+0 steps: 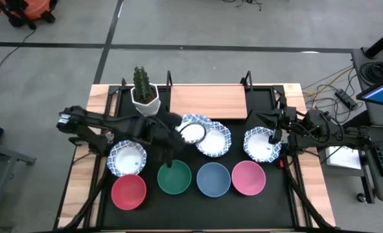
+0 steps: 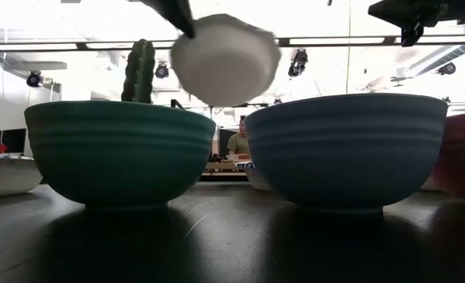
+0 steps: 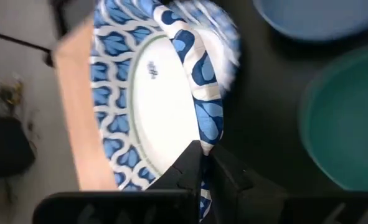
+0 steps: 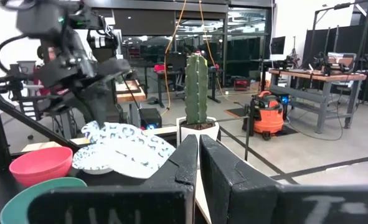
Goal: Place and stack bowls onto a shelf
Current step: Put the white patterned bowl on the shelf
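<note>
My left gripper (image 1: 178, 133) is shut on a white bowl with a blue patterned rim (image 1: 195, 122), lifted above the mat in front of the shelf (image 1: 208, 101), a light-brown board with black posts. In the low view that bowl (image 2: 226, 59) hangs high above the green bowl (image 2: 120, 153) and the blue bowl (image 2: 346, 149). Three more patterned bowls (image 1: 215, 140) (image 1: 262, 144) (image 1: 126, 157) sit on the mat. Red (image 1: 128, 191), green (image 1: 174, 178), blue (image 1: 213, 179) and pink (image 1: 248, 177) bowls stand in a row near the front. My right gripper (image 4: 198, 149) waits shut at the table's right side. My left gripper pinches the patterned bowl's rim (image 3: 203, 142) between its two fingers, one finger (image 3: 187, 163) on the inner side and the other on the outer side. The fingers slant down from the table's left. The bowl hangs tilted below them, clear of the mat, its white underside (image 2: 226, 59) toward the near edge.
A cactus in a white faceted pot (image 1: 144, 92) stands at the shelf's left end, close to my left arm. The black mat (image 1: 278, 200) covers most of the table. A person (image 2: 238, 141) sits in the room beyond the table.
</note>
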You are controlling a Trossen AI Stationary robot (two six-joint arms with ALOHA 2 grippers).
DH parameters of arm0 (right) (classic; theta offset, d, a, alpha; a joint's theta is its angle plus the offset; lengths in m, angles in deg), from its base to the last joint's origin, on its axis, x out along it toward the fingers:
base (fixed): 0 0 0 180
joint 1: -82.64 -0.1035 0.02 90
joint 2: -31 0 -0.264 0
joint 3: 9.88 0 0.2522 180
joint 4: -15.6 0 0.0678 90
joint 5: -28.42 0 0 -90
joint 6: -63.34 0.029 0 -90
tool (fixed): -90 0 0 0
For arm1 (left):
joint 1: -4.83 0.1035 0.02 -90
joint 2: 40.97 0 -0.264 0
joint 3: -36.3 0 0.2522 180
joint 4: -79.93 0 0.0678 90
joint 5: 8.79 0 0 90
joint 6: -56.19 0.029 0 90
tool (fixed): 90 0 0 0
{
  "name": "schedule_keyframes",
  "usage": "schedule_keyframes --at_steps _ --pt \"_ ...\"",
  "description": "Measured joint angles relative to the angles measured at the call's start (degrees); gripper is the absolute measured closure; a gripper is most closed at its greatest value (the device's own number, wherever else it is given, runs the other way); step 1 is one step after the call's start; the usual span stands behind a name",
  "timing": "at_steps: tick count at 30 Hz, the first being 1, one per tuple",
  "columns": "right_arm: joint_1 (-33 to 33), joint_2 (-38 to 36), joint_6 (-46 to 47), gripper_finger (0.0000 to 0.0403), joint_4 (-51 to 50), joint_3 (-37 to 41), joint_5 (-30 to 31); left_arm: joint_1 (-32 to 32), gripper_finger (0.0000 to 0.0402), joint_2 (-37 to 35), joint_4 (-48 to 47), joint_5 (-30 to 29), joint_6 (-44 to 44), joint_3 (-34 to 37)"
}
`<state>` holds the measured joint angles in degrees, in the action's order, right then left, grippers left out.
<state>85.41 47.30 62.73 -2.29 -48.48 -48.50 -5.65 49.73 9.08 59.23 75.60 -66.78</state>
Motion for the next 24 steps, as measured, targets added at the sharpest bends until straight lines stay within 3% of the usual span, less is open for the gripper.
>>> schedule_keyframes --at_steps 4,11,16,24 --pt "0.0 0.0 0.0 0.0394 0.0 0.0 0.0 6.6 0.0402 0.6 8.9 0.0 4.4 2.9" --pt "0.0 0.0 0.0 0.0394 -0.7 0.0 0.0 16.8 0.0402 5.3 15.7 -0.2 3.4 3.1" --pt "0.0 0.0 0.0 0.0394 -1.7 0.0 0.0 20.6 0.0401 9.7 16.1 -0.2 2.2 2.9" --pt "0.0 0.0 0.1 0.0394 -1.6 0.0 0.0 23.1 0.0401 15.2 16.2 -7.9 2.1 2.8"
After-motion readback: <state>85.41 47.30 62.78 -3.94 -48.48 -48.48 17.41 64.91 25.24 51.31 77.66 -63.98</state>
